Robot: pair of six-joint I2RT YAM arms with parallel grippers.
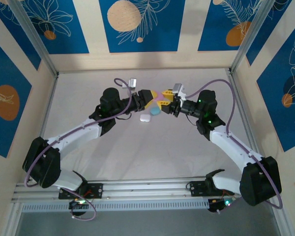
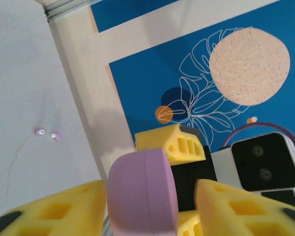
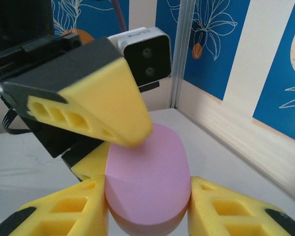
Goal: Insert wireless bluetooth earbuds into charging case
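Note:
A pink oval charging case (image 1: 164, 93) (image 2: 143, 194) (image 3: 147, 182), closed, hangs above the table between both grippers. My right gripper (image 1: 165, 102) (image 3: 147, 189) is shut on it, one yellow finger pressed to each side. My left gripper (image 1: 154, 100) (image 2: 148, 196) stands open around the same case, with a gap showing at its right finger (image 2: 236, 206). In the right wrist view the left gripper's fingers (image 3: 103, 103) sit in front of and behind the case, at its left. Two tiny earbuds (image 2: 40, 132) (image 2: 55, 135) lie on the white table, well away from both grippers.
A white case (image 1: 146, 118) and a teal case (image 1: 155, 112) lie on the table just below the grippers. The blue patterned walls (image 1: 137, 24) and metal frame posts (image 1: 243, 42) enclose the table on three sides.

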